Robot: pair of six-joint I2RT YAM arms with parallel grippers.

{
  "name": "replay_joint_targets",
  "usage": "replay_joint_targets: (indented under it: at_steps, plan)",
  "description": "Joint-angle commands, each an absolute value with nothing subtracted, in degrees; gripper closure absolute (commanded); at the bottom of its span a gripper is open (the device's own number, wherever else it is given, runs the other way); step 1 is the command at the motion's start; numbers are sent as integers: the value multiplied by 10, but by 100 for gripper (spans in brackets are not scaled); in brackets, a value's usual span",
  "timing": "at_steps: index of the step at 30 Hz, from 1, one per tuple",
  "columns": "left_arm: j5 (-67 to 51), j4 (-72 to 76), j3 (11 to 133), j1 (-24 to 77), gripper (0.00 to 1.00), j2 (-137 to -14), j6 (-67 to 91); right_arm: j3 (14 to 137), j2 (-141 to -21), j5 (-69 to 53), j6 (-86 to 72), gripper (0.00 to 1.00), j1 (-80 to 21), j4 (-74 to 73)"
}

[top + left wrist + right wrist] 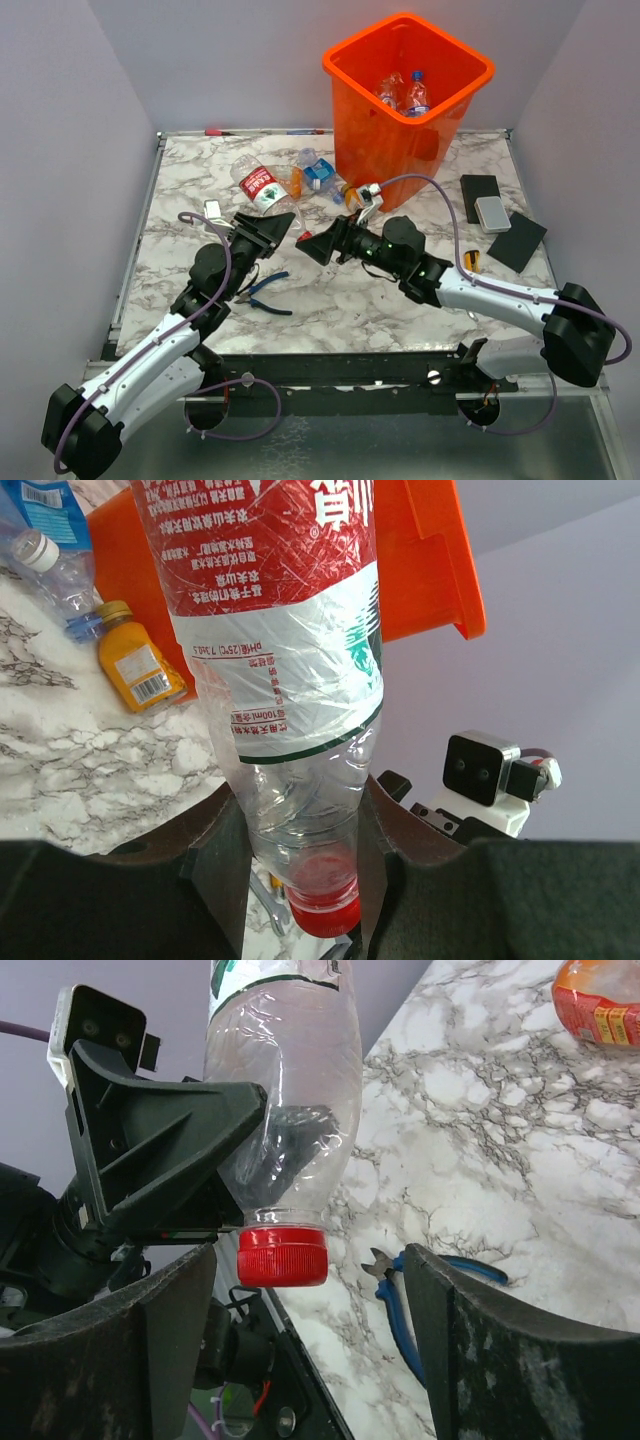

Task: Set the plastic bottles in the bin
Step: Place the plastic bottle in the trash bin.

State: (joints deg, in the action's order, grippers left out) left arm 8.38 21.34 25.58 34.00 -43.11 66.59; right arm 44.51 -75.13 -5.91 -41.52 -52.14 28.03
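At about 1 o'clock on the marble table (400, 320), against its far edge, the orange bin (440, 130) stands upright with two clear bottles (417, 93) showing inside it. Left of centre, the left claw (282, 220) is pinching a red-labelled bottle (262, 185) by its clear shoulder, just above the red cap (283, 1256). The bottle's body slants away from the claw toward 11 o'clock, and the cap end points toward the right arm. The right claw (314, 245) faces it from the 3 o'clock side with its fingers spread wide, the cap between them and touching neither. Near the foot of the bin, at its 8 o'clock, a blue-labelled bottle (320, 175) lies on the table, and just beside it toward 4 o'clock lies a small orange bottle (352, 192). Blue-handled pliers (268, 292) lie at 6 o'clock of the left claw, near that arm.
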Motion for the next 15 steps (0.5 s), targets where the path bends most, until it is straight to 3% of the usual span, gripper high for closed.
replay_joint_targets:
  at_steps: [1, 6, 10, 12, 15]
  plan:
    - [71, 228, 253, 344, 73, -422, 667, 469, -775, -86, -418, 23, -527, 312]
    - [63, 228, 254, 345, 73, -425, 669, 482, -798, -94, -420, 33, -526, 325]
    - [50, 228, 259, 345, 71, -430, 660, 477, -804, -99, -417, 58, -526, 357]
    - [33, 223, 265, 345, 56, -438, 650, 467, -797, -102, -409, 69, -526, 367]
    - [27, 195, 282, 345, 21, -442, 621, 454, -768, -99, -388, 89, -526, 337]
